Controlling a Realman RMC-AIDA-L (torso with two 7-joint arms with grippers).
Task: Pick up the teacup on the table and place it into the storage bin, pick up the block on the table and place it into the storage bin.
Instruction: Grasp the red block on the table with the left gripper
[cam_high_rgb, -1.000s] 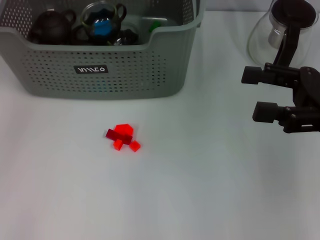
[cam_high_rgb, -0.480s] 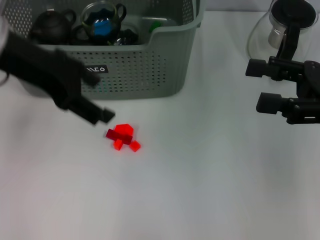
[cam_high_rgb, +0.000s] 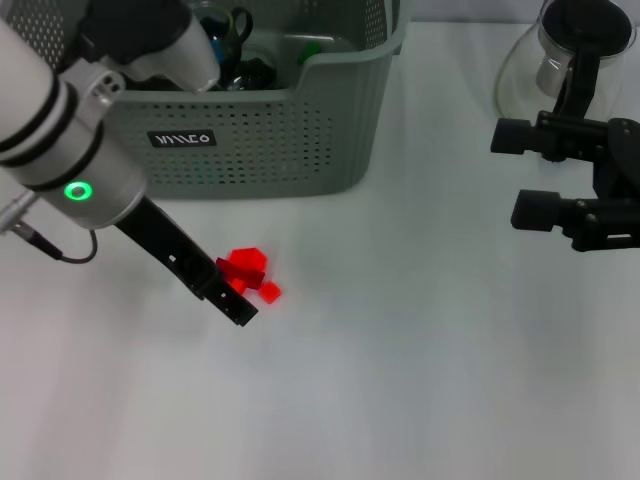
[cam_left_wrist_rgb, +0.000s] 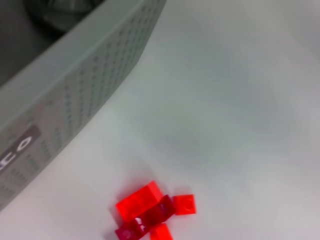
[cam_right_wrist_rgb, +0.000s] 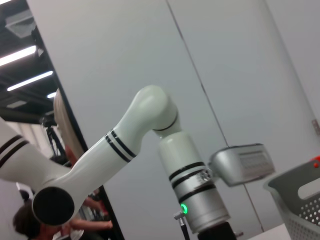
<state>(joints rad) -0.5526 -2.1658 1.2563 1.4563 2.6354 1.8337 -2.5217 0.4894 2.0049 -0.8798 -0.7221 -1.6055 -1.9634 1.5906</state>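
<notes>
The left hand (cam_high_rgb: 240, 308) is hanging low over the white bench (cam_high_rgb: 420, 380), its dark finger tip just beside the cluster of small red translucent plastic blocks (cam_high_rgb: 247, 273); whether it is wide or narrow cannot be told. The cluster is lying on the bench, between the hand and the large grey-green perforated plastic storage bin (cam_high_rgb: 250, 140). It is probably light, rigid and smooth (loosely joined pieces may separate), so gripping across the thickest central block seems best. The right hand (cam_high_rgb: 520, 172) is idling wide apart, far off.
</notes>
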